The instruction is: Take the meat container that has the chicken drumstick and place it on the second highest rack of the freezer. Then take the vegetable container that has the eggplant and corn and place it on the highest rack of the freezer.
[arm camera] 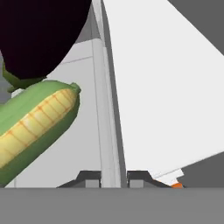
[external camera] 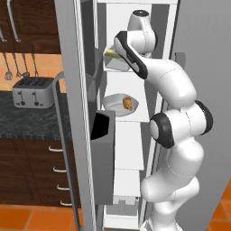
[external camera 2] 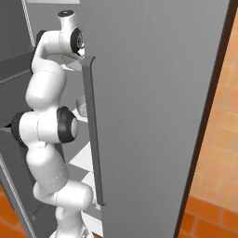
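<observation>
Two containers sat on the freezer's white racks in the left base view: the vegetable container [external camera: 113, 60] on the upper one, yellow-green corn [external camera: 111, 54] showing above its rim, and the meat container [external camera: 118, 103] on the rack just below, a pale bowl with the browned chicken drumstick [external camera: 128, 103] lying in it. The white arm rose from the lower right and bent into the freezer, its wrist close against the right side of the vegetable container, so the hand itself was hidden there. To the left, the open freezer door [external camera: 72, 113] stood edge-on, and beyond it a toaster [external camera: 32, 91] rested on the dark counter [external camera: 27, 122]. In the right base view the grey freezer door [external camera 2: 153, 111] covered most of the scene; the arm climbed along its left edge, and a part of the meat container [external camera 2: 81, 106] peeked out beside the door handle. In the hand view the gripper [arm camera: 114, 177] had its two dark tips set close on either side of the vegetable container's thin wall [arm camera: 105, 109], clasping it. Inside that wall lay the corn [arm camera: 35, 131] in its green husk, with the dark eggplant [arm camera: 41, 35] above it.
</observation>
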Controlling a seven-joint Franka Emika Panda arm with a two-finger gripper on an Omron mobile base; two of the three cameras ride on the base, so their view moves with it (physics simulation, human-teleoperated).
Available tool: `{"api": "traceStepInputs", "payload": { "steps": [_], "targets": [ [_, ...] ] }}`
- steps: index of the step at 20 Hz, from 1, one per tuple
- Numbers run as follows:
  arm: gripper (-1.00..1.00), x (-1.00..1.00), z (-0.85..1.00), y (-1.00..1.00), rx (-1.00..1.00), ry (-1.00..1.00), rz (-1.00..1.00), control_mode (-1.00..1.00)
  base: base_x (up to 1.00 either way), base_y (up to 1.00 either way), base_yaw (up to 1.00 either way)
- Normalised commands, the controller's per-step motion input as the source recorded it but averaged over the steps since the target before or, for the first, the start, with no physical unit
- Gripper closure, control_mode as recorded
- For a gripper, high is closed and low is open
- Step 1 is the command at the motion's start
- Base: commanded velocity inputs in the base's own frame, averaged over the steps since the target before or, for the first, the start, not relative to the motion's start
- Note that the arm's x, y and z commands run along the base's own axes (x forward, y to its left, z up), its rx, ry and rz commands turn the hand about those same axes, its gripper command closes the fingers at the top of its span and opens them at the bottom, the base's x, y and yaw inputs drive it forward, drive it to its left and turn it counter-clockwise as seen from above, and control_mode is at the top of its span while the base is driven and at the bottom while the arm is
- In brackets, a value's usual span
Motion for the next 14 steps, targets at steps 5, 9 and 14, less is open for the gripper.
{"api": "traceStepInputs", "payload": {
  "steps": [5,9,14],
  "targets": [
    [1.0,0.52,-0.36,0.0,0.0,-0.05,-0.08,-1.0,0.0,0.0,0.0],
    [1.0,0.57,-0.24,0.0,0.0,0.0,-0.08,-1.0,0.0,0.0,0.0],
    [1.0,0.5,-0.4,0.0,0.0,0.0,-0.06,-1.0,0.0,0.0,0.0]
  ]
}}
